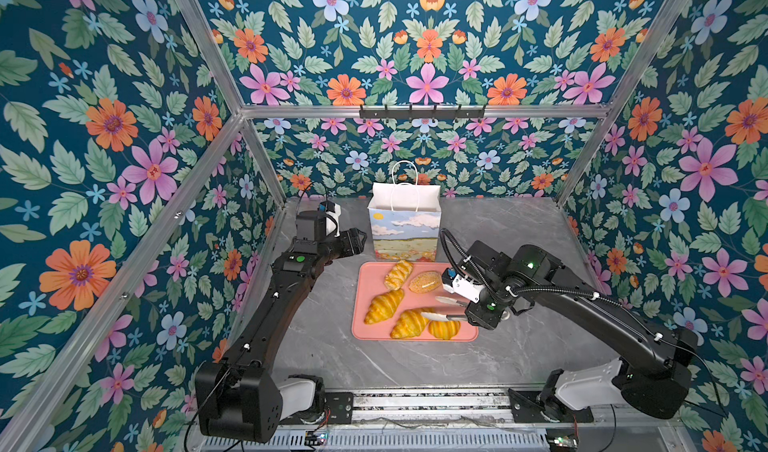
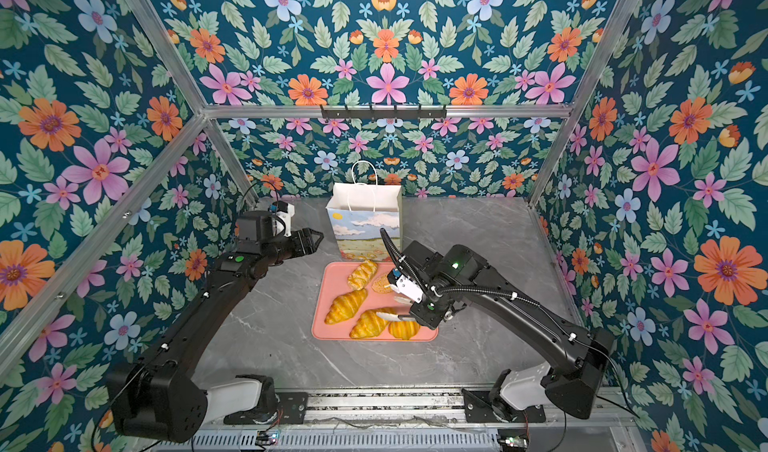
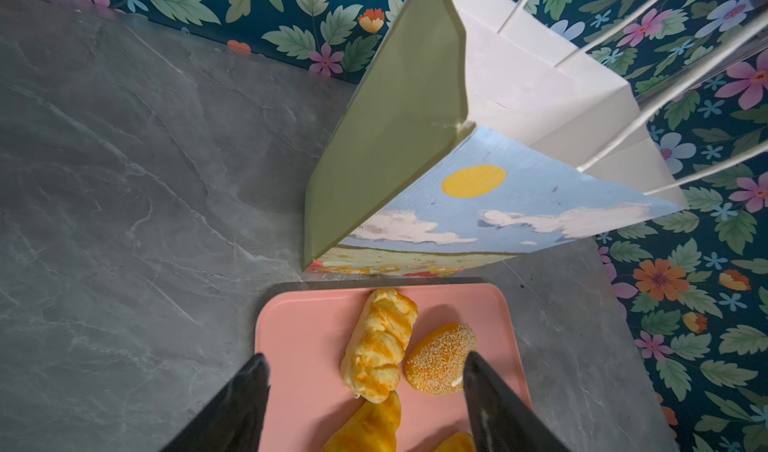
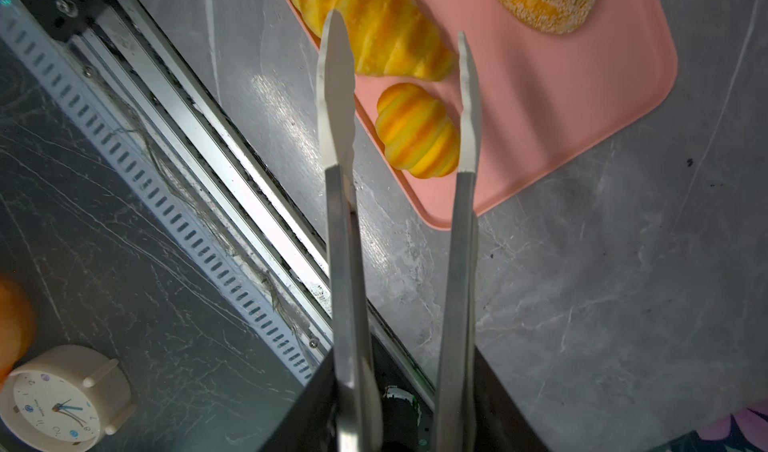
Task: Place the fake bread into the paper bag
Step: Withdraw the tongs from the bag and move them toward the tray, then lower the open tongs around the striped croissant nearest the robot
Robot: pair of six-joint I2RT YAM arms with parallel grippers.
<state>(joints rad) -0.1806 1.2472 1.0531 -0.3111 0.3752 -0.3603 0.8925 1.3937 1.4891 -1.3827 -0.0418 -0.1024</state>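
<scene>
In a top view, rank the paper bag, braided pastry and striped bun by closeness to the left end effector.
1. paper bag, just right of the left end effector.
2. braided pastry, at the pink tray's far edge.
3. striped bun, at the tray's near edge.

The only readable marks are on a small cream alarm clock (image 4: 62,400), seen in the right wrist view well apart from the pink tray (image 4: 582,97), on the far side of the slotted metal rail (image 4: 187,238) from it. Small dark hour numerals ring its white dial. A 2 and an 11 can just be made out, and the others are blurred. A line of tiny print on the dial is too small to read.
</scene>
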